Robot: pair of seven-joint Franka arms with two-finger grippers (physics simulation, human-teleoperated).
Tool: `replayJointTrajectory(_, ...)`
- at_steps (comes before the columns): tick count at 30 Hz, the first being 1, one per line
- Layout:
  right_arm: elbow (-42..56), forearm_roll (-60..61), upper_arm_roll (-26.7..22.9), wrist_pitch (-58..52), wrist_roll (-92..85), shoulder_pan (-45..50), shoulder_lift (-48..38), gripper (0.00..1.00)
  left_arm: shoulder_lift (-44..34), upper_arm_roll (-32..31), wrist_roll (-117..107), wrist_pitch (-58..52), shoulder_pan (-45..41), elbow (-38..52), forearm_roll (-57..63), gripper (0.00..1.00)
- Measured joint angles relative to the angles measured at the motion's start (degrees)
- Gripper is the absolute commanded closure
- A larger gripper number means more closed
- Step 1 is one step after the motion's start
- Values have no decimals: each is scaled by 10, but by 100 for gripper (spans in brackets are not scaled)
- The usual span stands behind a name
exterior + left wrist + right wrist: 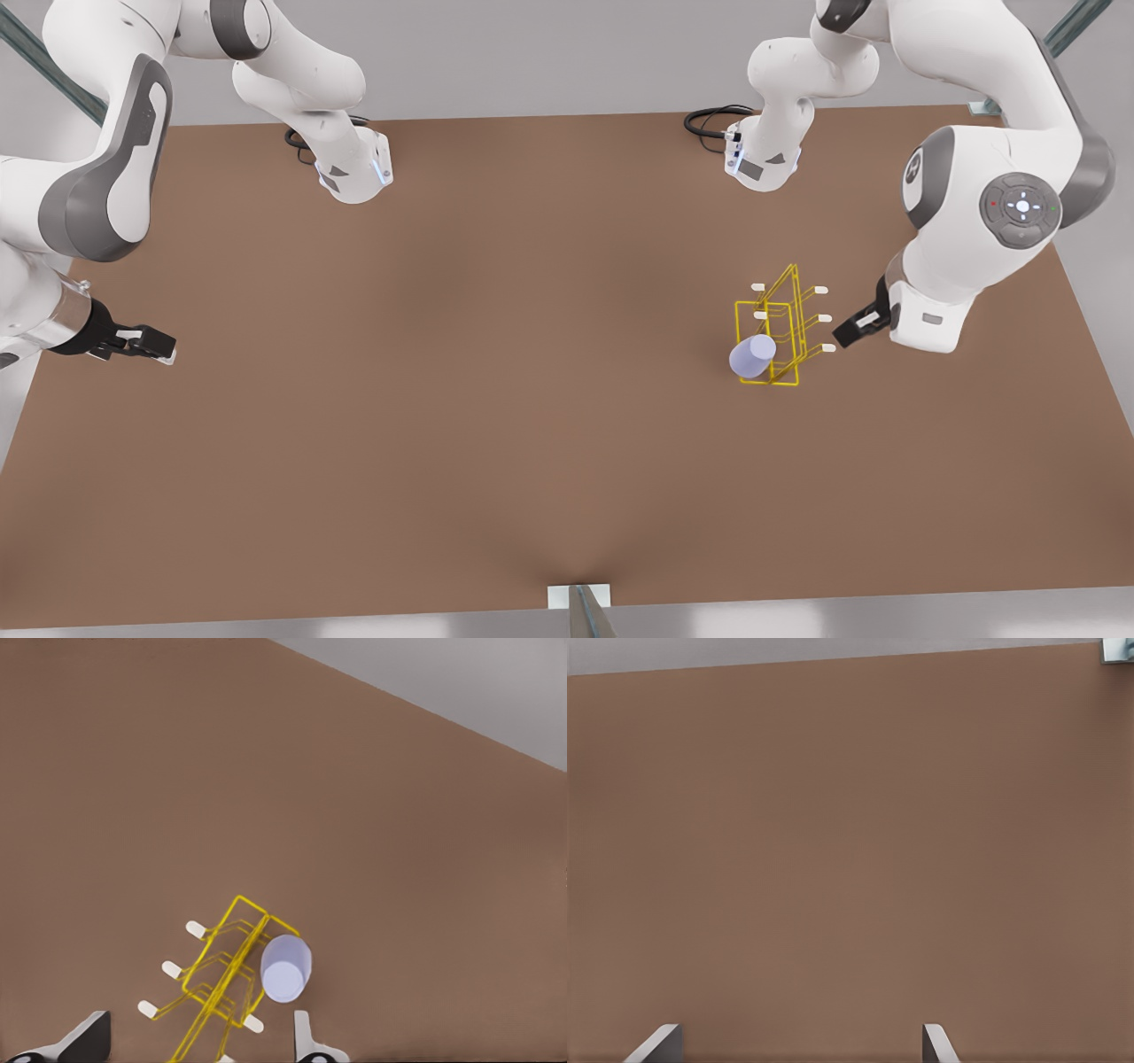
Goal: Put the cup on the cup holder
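Brown counter (496, 372) fills the front view, with pale grey wall behind it and two white arm bases bolted along its far edge. At the right of that frame stands the cup holder (780, 332), a yellow wire rack with white-capped prongs. The cup (752, 356) hangs tilted on the rack's side toward the frame's left, its lavender body lying against the wire frame and its flat end facing the camera; in the left wrist view the cup (285, 968) sits the same way against the cup holder (221, 979).

Just beside the rack, on its right in the front view, is the left gripper (848, 334); its fingers (306, 1041) are spread apart and empty, with the rack between them and nothing clamped. At the far left edge of the front view the right gripper (146, 346) waits well apart from everything, its fingers (935, 1045) also spread, over bare counter.

Judging by this, the placing looks done: the cup rests on the rack and has been let go. Only backing the left arm away seems left.
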Motion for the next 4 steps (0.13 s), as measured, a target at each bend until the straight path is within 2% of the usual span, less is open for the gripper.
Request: replayJointTrajectory(4, 0, 0, 0, 0, 0, 1, 0, 0, 0, 0, 74, 3, 0, -2, 0, 0)
